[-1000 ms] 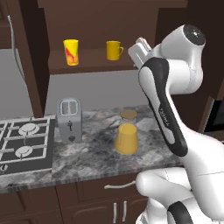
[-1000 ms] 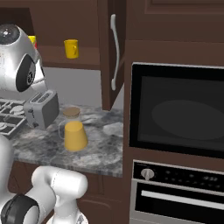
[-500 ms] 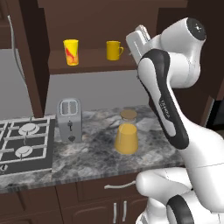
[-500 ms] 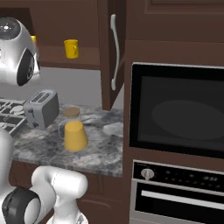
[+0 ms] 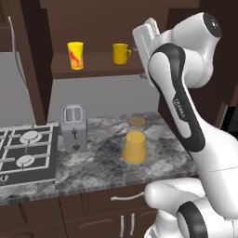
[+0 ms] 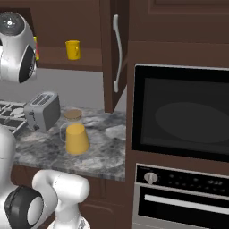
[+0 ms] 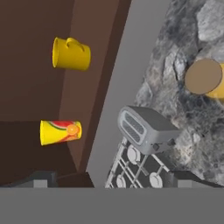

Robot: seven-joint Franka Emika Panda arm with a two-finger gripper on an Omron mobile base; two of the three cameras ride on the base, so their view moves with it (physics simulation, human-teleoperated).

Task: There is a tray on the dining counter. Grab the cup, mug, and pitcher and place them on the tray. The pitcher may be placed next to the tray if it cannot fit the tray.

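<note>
Dark wood wall cabinets (image 6: 156, 27) with a long pale handle (image 6: 117, 51), open wooden shelf (image 5: 95, 65), grey back wall (image 5: 104, 100), grey marbled bench (image 5: 102, 160), silver toaster (image 5: 74, 126), gas hob (image 5: 25, 153), built-in black microwave (image 6: 183, 117), oven control panel (image 6: 179, 179) below.

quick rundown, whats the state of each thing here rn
cup: upright on the shelf, untouched
mug: upright on the shelf, handle toward the arm
pitcher: upright on the counter, cork lid on
toaster: upright beside the stove, slots empty
gripper: open, raised near the mug, holding nothing
</note>
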